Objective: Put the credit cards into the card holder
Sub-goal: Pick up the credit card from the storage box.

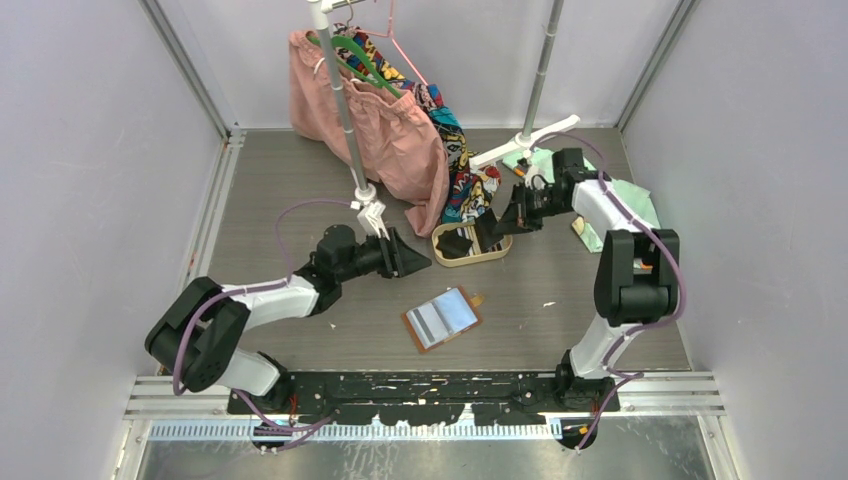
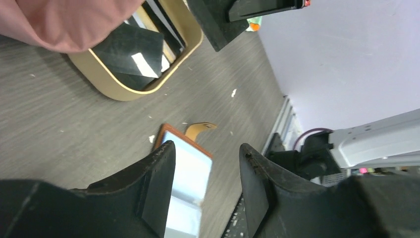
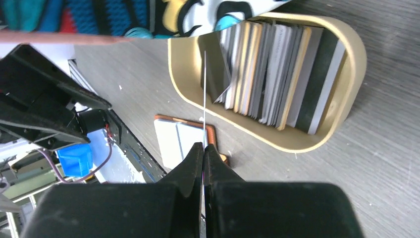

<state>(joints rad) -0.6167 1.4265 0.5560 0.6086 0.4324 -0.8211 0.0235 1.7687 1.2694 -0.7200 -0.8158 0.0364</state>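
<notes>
With right gripper pressed together on one thin credit card, edge-on by the oval tray, carry to the open card holder, lower centre overhead; line up with a pocket. Use spread, empty left gripper to steady.

The card holder lies open and flat on the bench, pale pockets up, nearer the arm bases than either end effector. The left end effector points toward the oval tray, just to its left. The right end effector is at the tray's right end, above the dark credit cards inside. Beyond both, a pink garment and a patterned cloth hang from a rack.
</notes>
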